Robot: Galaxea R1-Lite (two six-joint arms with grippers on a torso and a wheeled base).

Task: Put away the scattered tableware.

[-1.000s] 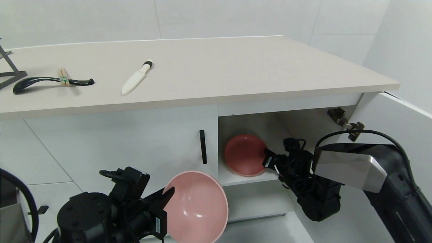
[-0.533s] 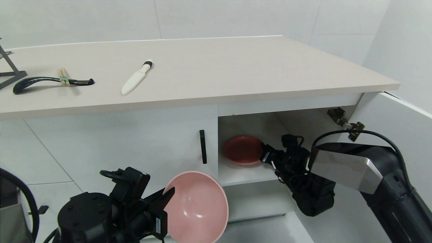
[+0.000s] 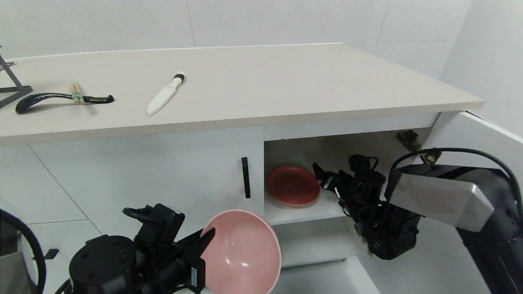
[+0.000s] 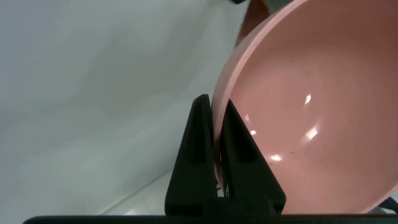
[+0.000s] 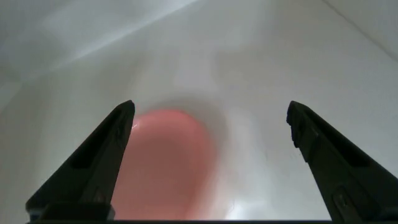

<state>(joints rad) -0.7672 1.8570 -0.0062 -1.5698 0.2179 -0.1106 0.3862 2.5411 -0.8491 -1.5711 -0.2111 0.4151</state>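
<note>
A pink bowl (image 3: pixel 243 253) hangs low in front of the cabinet, its rim pinched in my left gripper (image 3: pixel 204 241), which is shut on it; the left wrist view has the bowl (image 4: pixel 311 118) tilted beside the fingers (image 4: pixel 202 137). A red plate (image 3: pixel 294 185) lies flat on the shelf inside the open cabinet (image 3: pixel 310 210). My right gripper (image 3: pixel 327 179) stands open just right of the plate and apart from it. In the right wrist view the plate (image 5: pixel 165 162) lies between and beyond the wide-spread fingers (image 5: pixel 102 158). On the countertop lie a white knife (image 3: pixel 165 93), a black ladle (image 3: pixel 57 99) and chopsticks (image 3: pixel 76 93).
The cabinet's right door (image 3: pixel 482 139) is swung open beside my right arm. The left door is shut, with a black handle (image 3: pixel 245 177). A dark rack (image 3: pixel 12 83) stands at the counter's far left. The countertop (image 3: pixel 286 81) is bare to the right.
The red plate went from tilted upright in my right gripper to lying flat on the shelf. The right gripper let go, opened and drew back a little. The left arm with the bowl barely moved.
</note>
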